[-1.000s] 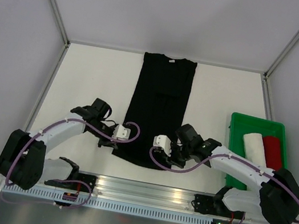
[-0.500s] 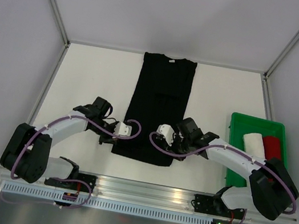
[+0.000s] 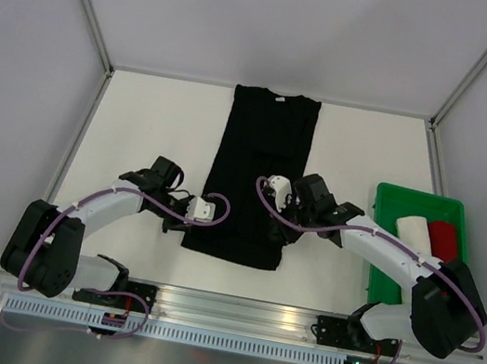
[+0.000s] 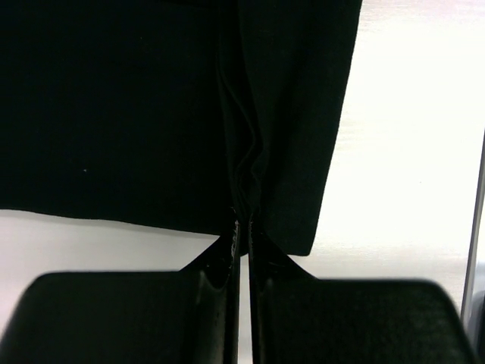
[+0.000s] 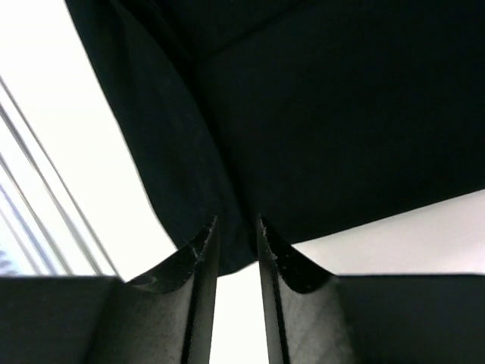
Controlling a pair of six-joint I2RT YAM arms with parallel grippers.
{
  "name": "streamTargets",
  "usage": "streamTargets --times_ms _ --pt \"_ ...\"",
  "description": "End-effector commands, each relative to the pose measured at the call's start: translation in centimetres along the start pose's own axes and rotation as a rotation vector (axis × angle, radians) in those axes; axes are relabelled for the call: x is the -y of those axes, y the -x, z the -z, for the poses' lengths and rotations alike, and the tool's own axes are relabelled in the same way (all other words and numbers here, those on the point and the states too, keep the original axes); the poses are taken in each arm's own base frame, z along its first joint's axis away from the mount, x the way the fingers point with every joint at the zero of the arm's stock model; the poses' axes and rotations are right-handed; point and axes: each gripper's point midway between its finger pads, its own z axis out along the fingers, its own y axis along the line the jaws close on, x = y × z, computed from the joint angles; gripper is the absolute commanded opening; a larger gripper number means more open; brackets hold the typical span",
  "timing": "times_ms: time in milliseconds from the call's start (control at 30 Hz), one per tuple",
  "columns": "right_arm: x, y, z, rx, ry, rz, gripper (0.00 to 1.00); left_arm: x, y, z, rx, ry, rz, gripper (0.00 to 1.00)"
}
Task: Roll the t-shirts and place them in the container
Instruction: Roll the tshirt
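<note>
Even, bright overhead light with faint shadows; the white table [image 4: 409, 152] blows out at three o'clock, the black t-shirt [image 3: 259, 166] loses detail, and near fingers [image 5: 193, 303] blur.

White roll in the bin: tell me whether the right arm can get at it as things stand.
Probably yes. The white roll lies uncovered in the open green bin, just right of the right gripper, with bare table between. But that gripper's part-open jaws sit at the black shirt's hem, so it must first pull clear.
</note>
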Motion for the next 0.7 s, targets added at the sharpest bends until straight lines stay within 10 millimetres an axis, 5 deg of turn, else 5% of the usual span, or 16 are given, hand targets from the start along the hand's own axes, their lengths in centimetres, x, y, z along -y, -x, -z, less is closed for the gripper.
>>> streamTargets --times_ms 0,167,367,667 --pt "-2.4 2.0 0.6 0.085 0.071 -0.275 0.29 -0.8 0.4 0.2 0.015 0.035 0.012 0.02" --pt "-4.3 0.8 0.4 0.090 0.114 -0.387 0.09 -0.7 0.2 0.2 0.005 0.048 0.044 0.02" --pt "-3.2 -4.2 -2.4 -0.027 0.025 -0.460 0.04 -0.6 0.0 0.2 0.000 0.053 0.046 0.02" --pt "0.0 -3.7 -4.1 -0.039 -0.120 -0.504 0.06 -0.9 -0.2 0.2 -0.007 0.064 0.048 0.02"
